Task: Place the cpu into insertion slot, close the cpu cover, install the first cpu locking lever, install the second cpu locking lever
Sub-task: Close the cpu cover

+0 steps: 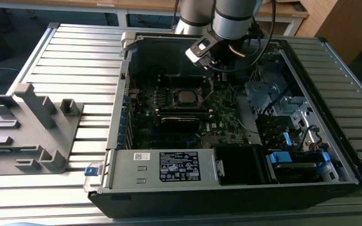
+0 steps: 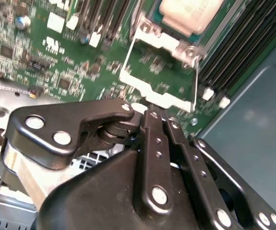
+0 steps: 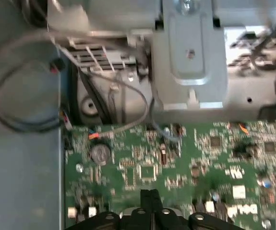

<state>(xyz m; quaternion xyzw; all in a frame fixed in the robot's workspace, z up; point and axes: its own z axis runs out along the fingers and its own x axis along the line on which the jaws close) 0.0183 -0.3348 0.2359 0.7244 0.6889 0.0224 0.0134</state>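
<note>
Your claw [image 2: 150, 110] is clenched on nothing, fingers pressed together, with the tip right at the free edge of the cpu cover [image 2: 164, 99]. I can't tell if it's touching. The cover is open, green board showing through its window. The cpu [image 1: 186, 96] sits in its socket inside the computer case [image 1: 115, 122]. To close it well, I'd push on the metal rim, not through the window, and follow the hinge's swing.
</note>
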